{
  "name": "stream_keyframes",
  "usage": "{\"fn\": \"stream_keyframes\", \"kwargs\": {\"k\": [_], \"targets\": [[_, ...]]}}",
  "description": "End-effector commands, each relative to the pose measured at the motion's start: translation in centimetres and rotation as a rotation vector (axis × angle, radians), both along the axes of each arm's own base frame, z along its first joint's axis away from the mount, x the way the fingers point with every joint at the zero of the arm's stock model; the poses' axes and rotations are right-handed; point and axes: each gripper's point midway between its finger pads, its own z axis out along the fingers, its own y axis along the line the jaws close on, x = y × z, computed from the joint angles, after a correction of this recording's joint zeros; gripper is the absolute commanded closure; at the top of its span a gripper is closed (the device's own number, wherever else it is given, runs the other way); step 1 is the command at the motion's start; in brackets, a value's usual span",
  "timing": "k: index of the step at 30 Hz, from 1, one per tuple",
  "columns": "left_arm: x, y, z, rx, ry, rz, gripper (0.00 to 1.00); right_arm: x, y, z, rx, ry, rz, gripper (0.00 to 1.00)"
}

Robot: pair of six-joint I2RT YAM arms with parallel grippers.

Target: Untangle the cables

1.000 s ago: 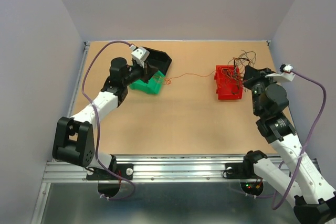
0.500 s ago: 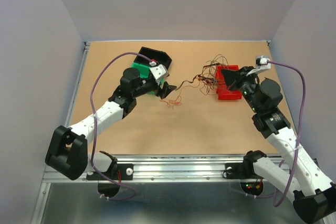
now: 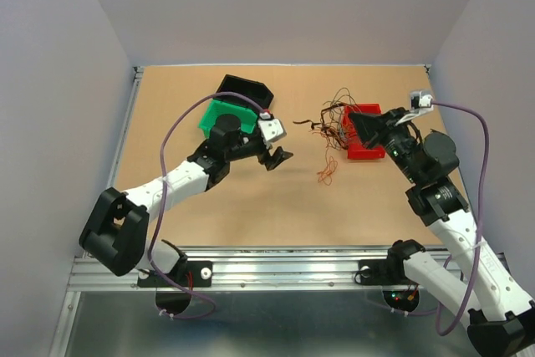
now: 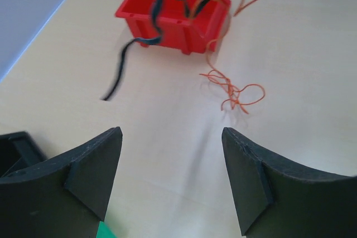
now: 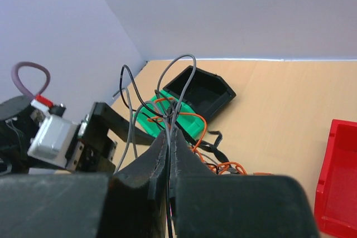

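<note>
Right wrist view, right gripper [image 5: 169, 140] clamped on cables [image 5: 170, 116], left gripper [image 4: 172, 137] wide apart, empty, cables well ahead.

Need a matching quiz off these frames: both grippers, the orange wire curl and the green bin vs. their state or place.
1 left gripper
2 right gripper
3 orange wire curl
4 green bin

A shut on cables
B next to the black bin
C open, empty
D down on the table

Pairs: 1-C, 2-A, 3-D, 4-B

Bright even light, blurred wrist foregrounds
</note>
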Motion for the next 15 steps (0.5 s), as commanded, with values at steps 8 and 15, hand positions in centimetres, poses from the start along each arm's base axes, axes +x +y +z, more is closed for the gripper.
{"fn": "stream_keyframes", "kwargs": {"k": [8,15], "targets": [[-1.9,-5.0,-1.7,-0.016,-0.012,-0.125,0.19,-2.0,-1.9,6.1,0.135,-0.147,-0.059,1.00],[-1.2,-7.2,-1.2,-0.077,0.031,-0.074,0.20,-1.3,-2.3,5.9,0.193,-0.110,-0.089,1.00]]}}
